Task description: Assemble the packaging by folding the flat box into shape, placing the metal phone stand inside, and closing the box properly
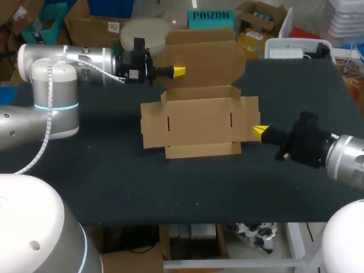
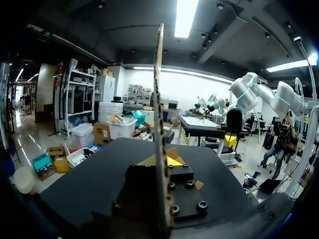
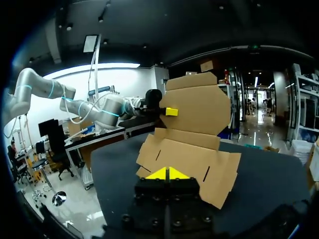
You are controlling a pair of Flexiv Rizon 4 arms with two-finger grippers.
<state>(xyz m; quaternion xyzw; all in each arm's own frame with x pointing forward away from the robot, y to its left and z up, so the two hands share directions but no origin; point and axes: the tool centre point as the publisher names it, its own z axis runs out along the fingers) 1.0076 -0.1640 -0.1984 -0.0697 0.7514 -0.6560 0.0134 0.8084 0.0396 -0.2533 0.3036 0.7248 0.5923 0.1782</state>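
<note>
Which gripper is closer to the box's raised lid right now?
Left. The left gripper has the raised lid between its fingers; the right gripper sits at the right side flap, away from it.

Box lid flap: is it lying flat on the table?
No: the lid flap stands upright behind the box base, with the left gripper clamped on its edge.

I note: box (image 1: pixel 199 122) plain brown cardboard; surface (image 1: pixel 114 182) black; left hand (image 1: pixel 178 71) and right hand (image 1: pixel 260 132) black, tipped bright yellow.
</note>
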